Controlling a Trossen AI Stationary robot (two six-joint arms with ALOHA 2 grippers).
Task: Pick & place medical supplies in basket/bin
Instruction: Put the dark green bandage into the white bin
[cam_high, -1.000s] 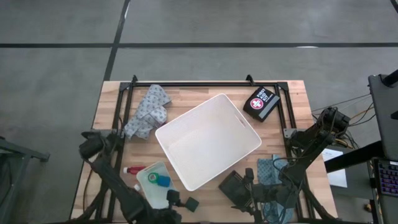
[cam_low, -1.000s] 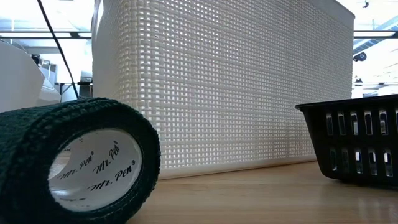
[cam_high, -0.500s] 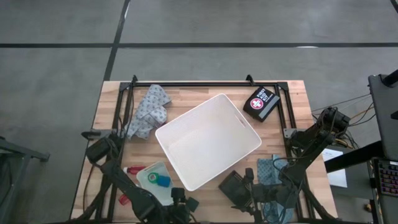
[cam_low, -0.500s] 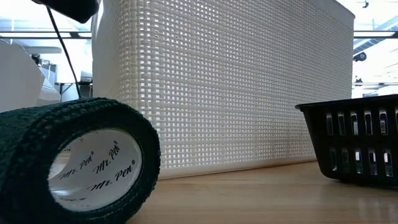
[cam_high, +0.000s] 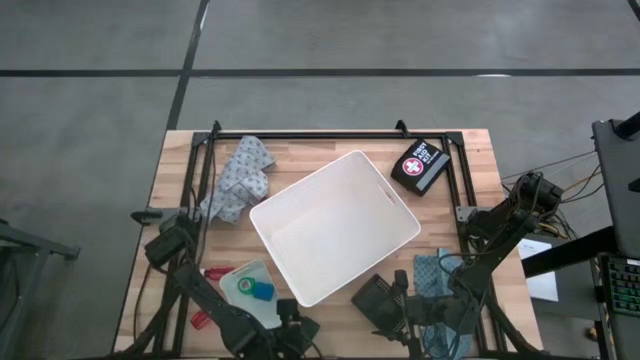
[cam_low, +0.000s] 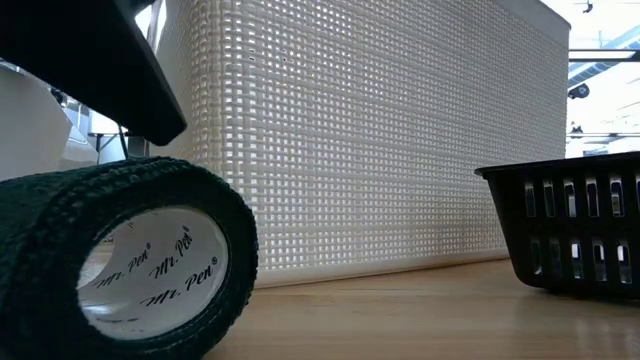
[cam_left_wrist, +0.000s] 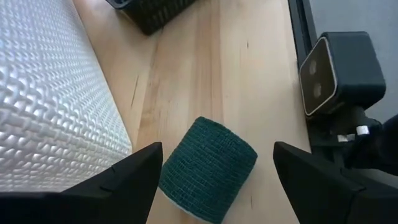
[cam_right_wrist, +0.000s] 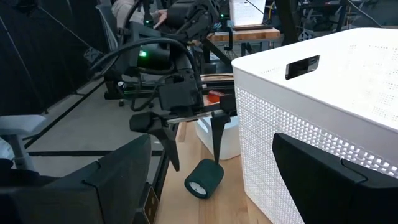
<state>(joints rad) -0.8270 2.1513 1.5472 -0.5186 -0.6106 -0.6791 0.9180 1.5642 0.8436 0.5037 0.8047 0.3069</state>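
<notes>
A dark green bandage roll (cam_left_wrist: 208, 168) lies on its curved side on the wood near the table's near edge, seen large in the low view (cam_low: 120, 260). My left gripper (cam_left_wrist: 217, 147) hangs open over it, fingers pointing down, one on each side and just above the roll (cam_right_wrist: 203, 179). The big white bin (cam_high: 335, 225) stands in the middle of the table, beside the roll. My right gripper (cam_high: 405, 305) waits open at the near right, by the black slotted basket (cam_high: 378, 298).
On the table lie a dark first-aid pouch (cam_high: 420, 165) at the far right, a patterned cloth (cam_high: 238, 180) at the far left, a translucent tray (cam_high: 250, 285) with a teal item, a red tube (cam_high: 212, 272) and a bluish cloth (cam_high: 432, 275). A camera block (cam_left_wrist: 339, 71) sits at the near edge.
My left gripper has moved toward the table's right along the near edge and come down over the green roll; it now fills the upper left of the low view, where it was absent a second ago. The roll and the bin have stayed put.
</notes>
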